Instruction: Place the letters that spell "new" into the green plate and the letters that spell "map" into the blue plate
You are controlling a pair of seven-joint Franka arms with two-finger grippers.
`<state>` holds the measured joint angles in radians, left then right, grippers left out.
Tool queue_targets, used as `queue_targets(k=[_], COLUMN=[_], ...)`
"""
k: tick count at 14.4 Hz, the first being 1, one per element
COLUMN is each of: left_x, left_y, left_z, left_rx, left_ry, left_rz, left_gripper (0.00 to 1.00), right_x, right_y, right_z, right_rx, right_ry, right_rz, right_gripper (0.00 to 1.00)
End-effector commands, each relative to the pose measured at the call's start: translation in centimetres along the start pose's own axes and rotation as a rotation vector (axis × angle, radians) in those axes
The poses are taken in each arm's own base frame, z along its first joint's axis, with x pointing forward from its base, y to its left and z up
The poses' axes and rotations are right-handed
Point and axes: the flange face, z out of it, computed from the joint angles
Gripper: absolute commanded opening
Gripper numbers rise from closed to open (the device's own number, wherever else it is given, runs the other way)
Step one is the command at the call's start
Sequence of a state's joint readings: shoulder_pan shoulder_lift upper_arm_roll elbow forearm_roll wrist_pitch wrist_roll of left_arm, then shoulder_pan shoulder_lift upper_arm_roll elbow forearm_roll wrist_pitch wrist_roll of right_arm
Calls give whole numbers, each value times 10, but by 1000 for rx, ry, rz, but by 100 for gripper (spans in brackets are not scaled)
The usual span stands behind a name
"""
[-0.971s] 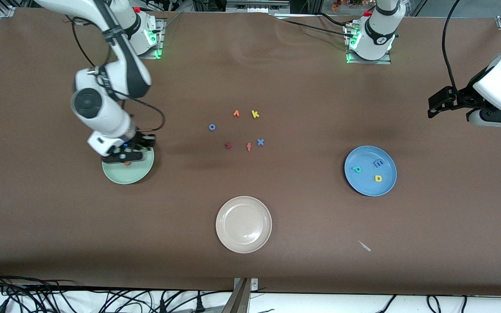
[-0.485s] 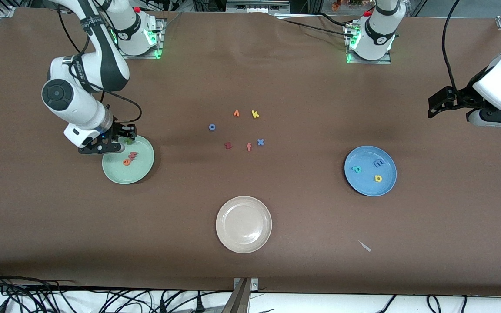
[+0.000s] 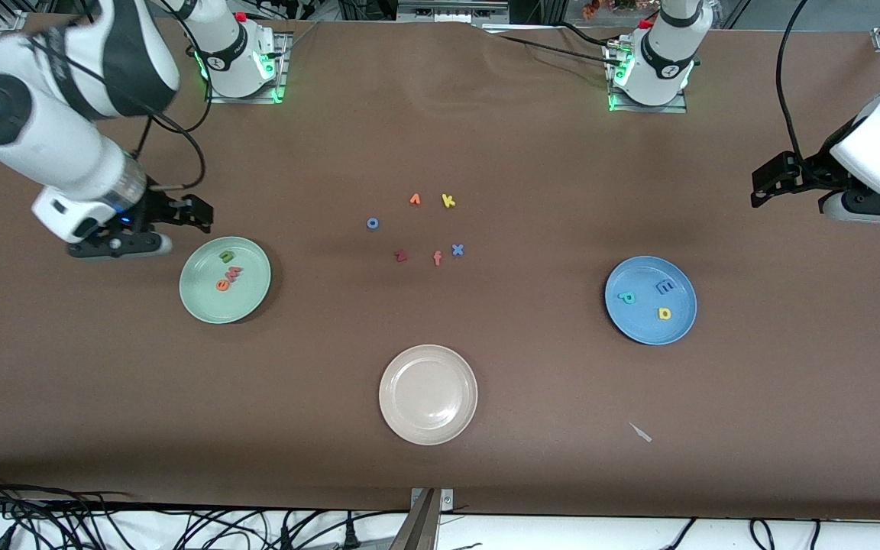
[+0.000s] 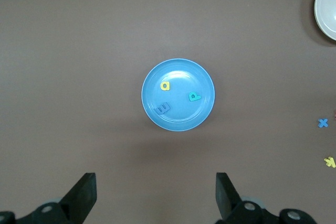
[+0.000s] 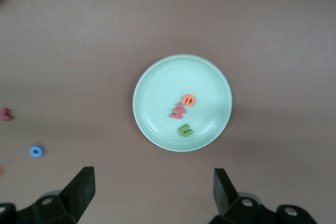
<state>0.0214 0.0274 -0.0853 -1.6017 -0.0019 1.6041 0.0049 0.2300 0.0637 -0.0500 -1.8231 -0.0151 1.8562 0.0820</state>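
The green plate (image 3: 203,305) holds a green n (image 3: 226,257), a pink w (image 3: 234,273) and an orange e (image 3: 222,285). My right gripper (image 3: 176,229) hangs open and empty beside that plate, off its rim. Its wrist view shows the plate (image 5: 157,87) with all three letters ahead of the open right gripper (image 5: 152,190). In the blue plate (image 3: 642,325) lie a blue-violet m (image 3: 664,287), a yellow a (image 3: 664,313) and a teal p (image 3: 626,298). My left gripper (image 3: 791,200) waits open above the table's end, empty in its wrist view (image 4: 156,192).
A cream-white plate (image 3: 428,394) sits near the front edge. Mid-table lie loose letters: a yellow k (image 3: 448,201), a blue x (image 3: 457,249), a salmon f (image 3: 438,258), a dark red z (image 3: 401,256), a blue ring (image 3: 372,223) and an orange piece (image 3: 415,199). A white scrap (image 3: 641,433) lies near the blue plate.
My right gripper opened over the green plate, left the green n there, then rose and drew off toward the right arm's end of the table. The left arm stayed still.
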Motion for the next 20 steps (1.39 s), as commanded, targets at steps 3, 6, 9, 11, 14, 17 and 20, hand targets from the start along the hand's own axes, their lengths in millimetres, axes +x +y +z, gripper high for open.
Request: queue_targets(k=[3, 6, 9, 11, 14, 17, 20], left_x=[-3, -4, -4, -4, -3, -4, -4], left_y=[1, 2, 3, 3, 3, 4, 5], left_z=[-6, -6, -6, -6, -6, -6, -6], left_rx=[-24, -24, -24, -24, -24, -22, -22], left_ry=[-1, -2, -2, -2, -1, -2, -2], left_rz=[9, 11, 12, 12, 12, 14, 15], left_gripper=[100, 100, 100, 100, 100, 100, 100], right_x=[28, 34, 32, 30, 32, 33, 34], right_y=[3, 2, 18, 30, 29, 29, 26], right_z=[-43, -48, -47, -57, -70, -70, -69], right_rx=[-4, -15, -18, -8, -15, -15, -15], right_ry=[-14, -16, -35, -39, -19, -11, -11], right_rz=[2, 1, 1, -12, -12, -4, -7], right_gripper=[100, 100, 100, 100, 100, 100, 100])
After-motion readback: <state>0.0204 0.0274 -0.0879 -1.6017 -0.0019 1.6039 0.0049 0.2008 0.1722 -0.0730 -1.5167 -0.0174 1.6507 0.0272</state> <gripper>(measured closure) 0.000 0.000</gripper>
